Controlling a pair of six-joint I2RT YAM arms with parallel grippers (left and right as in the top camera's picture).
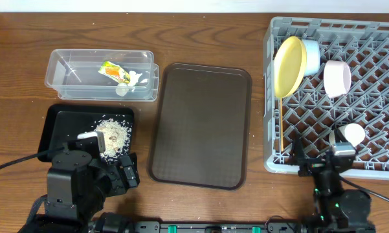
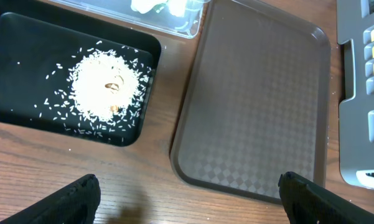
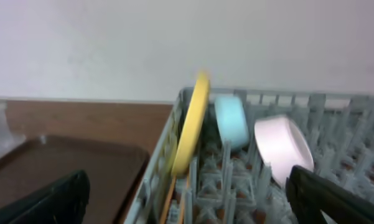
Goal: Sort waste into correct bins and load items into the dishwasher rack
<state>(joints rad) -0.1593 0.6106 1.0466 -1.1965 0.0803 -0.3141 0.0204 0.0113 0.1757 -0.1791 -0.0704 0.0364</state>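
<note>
My left claw [image 2: 188,202] hangs with its fingers spread wide and nothing between them, high over the wooden table [image 1: 26,39] at the near edge of the black tray. Under it and a little to the left is the shallow black tray [image 1: 59,122], with a heap of white rice [image 2: 102,90] in its right half and loose grains scattered around the heap. Behind the black tray stands the clear tub [image 1: 65,74], holding the green-and-orange wrapper [image 1: 113,71] and white crumpled scraps [image 1: 134,79] beside it. The brown serving tray [image 1: 200,123] lies bare between the bins and the grey rack [image 1: 269,97]. My right claw [image 3: 193,205] is released too, fingers wide apart and gripping nothing, at the rack's near edge. In the rack, the yellow plate [image 1: 288,66] stands on edge along the left wall, the blue bowl [image 1: 310,55] just beside it, the pale bowl [image 1: 336,77] next along, both tipped on their sides. The small cup [image 1: 351,134] sits toward the front, near my right claw, and the chopsticks [image 1: 282,129] lie along the left wall below the plate.
</note>
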